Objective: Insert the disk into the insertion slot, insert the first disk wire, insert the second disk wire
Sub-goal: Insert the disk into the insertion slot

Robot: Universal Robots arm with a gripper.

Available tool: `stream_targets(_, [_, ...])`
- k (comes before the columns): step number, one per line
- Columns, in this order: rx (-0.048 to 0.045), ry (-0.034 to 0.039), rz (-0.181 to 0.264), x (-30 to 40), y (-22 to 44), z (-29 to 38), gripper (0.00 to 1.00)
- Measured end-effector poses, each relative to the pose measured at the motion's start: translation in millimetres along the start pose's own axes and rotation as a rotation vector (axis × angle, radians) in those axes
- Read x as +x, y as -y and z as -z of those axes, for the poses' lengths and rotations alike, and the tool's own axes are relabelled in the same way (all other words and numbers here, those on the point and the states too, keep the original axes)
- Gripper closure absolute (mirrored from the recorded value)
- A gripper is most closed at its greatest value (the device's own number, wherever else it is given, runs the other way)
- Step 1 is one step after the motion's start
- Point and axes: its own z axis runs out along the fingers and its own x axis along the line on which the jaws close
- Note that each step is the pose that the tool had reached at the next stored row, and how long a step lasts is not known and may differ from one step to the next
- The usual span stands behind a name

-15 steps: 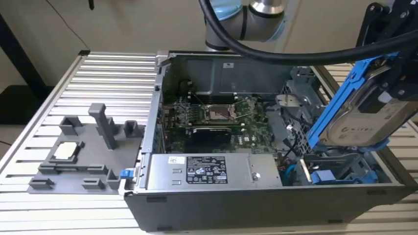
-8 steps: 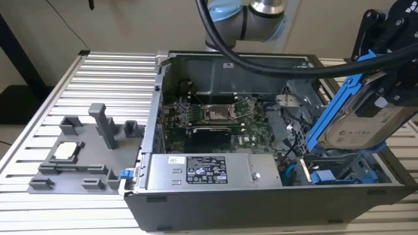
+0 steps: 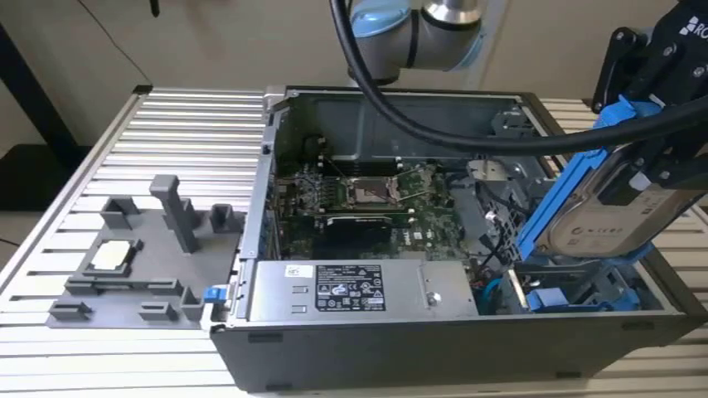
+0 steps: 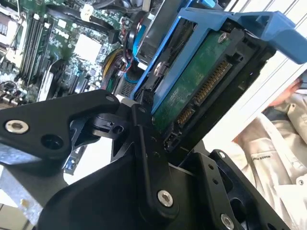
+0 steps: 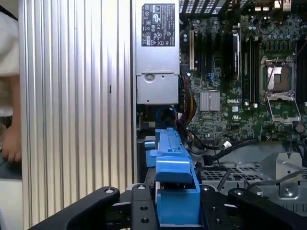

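Observation:
My gripper [image 3: 652,145] is shut on the disk [image 3: 603,207], a silver-grey drive in a bright blue carrier frame. The disk hangs steeply tilted, its lower end just above the insertion slot [image 3: 586,294] at the case's front corner on the exterior view's right. That slot is a grey bay with blue fittings. In the second wrist view the disk's green board and connector [image 4: 201,81] face the camera between the black fingers [image 4: 139,139]. The first wrist view shows the blue carrier [image 5: 172,167] clamped in the gripper [image 5: 177,208]. Loose black cables with a white connector end [image 5: 225,143] lie in the case beside the bay.
The open computer case holds a motherboard [image 3: 366,199] and a grey power-supply box [image 3: 343,290] next to the bay. A grey fixture plate [image 3: 144,257] sits on the ribbed table at the exterior view's left. A person's sleeve [image 4: 273,143] and hand [image 5: 9,139] are beside the table.

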Motion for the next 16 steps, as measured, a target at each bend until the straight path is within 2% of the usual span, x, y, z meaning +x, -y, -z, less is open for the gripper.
stream_targets(7, [0.0,0.0002,0.0,0.0,2.6,-6.9,0.67])
stream_targets(16, [0.0,0.0,0.0,-0.2,10.3,-14.9,0.67])
